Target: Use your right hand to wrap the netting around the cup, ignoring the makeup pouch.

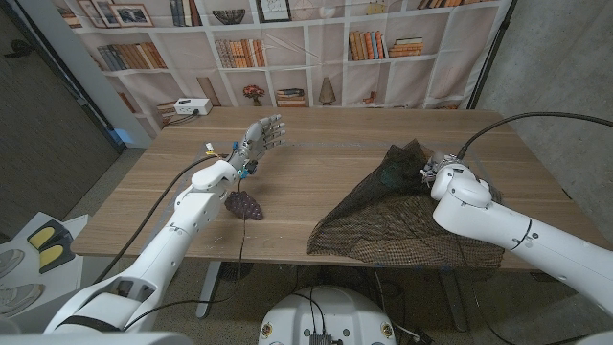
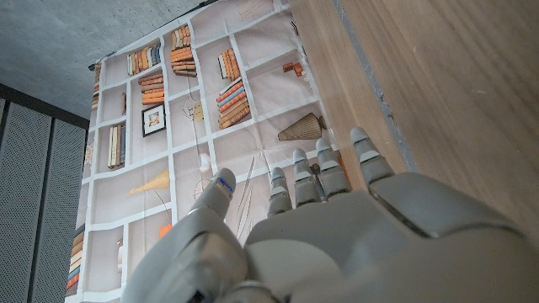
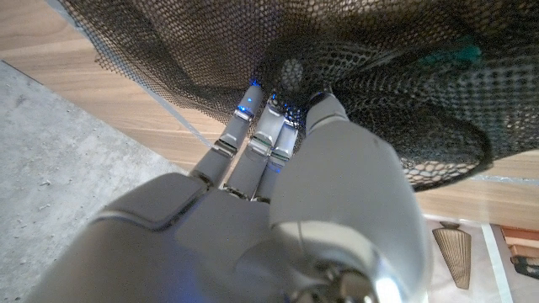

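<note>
**Gripping the netting on a wooden table**

Reaching from the near right corner, the right hand [image 1: 433, 172] was at the raised middle of the netting [image 1: 383, 216], with its fingertips closed on the dark mesh from outside. The right wrist view showed them lying close together on top of the mesh. The netting lay spread over the right half of the table [image 1: 316, 172], peaking near the hand and running out to the near edge. A rounded shape with a teal patch, probably the cup [image 1: 393, 175], showed faintly under the mesh just beside the hand.

The left hand [image 1: 261, 136] was lifted above the left half of the table, fingers [image 2: 324, 172] apart and straight, holding nothing. A small dark pouch [image 1: 245, 204] lay on the table beside the left forearm, well apart from the netting.

A bookshelf backdrop [image 1: 287, 48] hung behind the table.
</note>
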